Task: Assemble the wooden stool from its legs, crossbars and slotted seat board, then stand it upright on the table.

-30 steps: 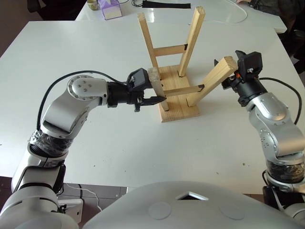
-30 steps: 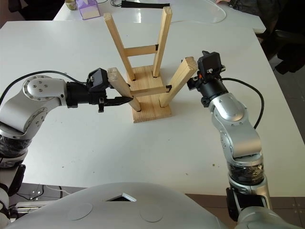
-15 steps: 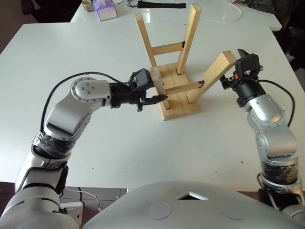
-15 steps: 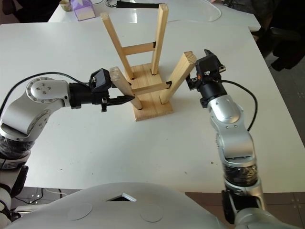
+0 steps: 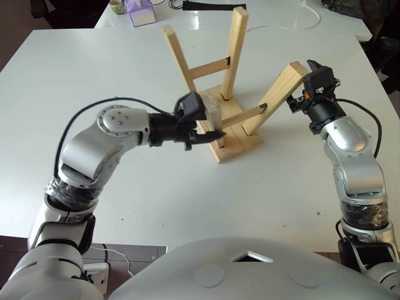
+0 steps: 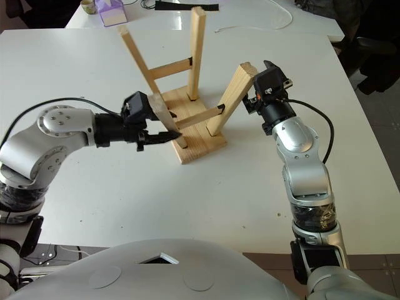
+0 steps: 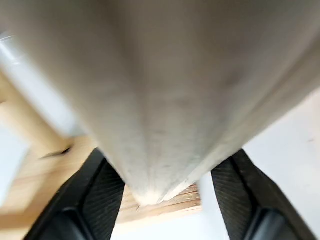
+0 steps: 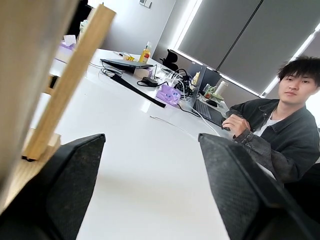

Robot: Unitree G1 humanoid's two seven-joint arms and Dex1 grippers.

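Nearest the robot, the left gripper [image 5: 211, 132] reaches in low over the white bench [image 5: 125, 206] from the left. It is open around the near-left leg [image 5: 207, 116] of the upturned stool. The left wrist view confirms what the head views leave unclear. That leg runs between the two black fingers [image 7: 102, 200], clear of the right-hand one, with the board's pale wood visible past its end.

The seat board [image 5: 234, 147] lies flat on the bench at mid-table, legs pointing up. A near crossbar [image 5: 240, 115] runs from the near-left leg to the near-right leg [image 5: 275, 100]. This leg leans outward to the right with its foot at the board's right edge. Whether it is seated in its slot cannot be told.

The right gripper [image 8: 152, 142] is at that leg's upper end. In the right wrist view its fingers [image 8: 235, 190] are spread wide with bare bench between them. The leg passes alongside one finger, not between the pair.

Beyond, the two far legs [image 5: 234, 53] stand up from the board, joined by the far crossbar [image 5: 209, 65].

On a second bench [image 5: 281, 15] behind lie a black strap [image 5: 206, 5] and a purple box [image 5: 139, 11]. Any print on the box is too small to read.
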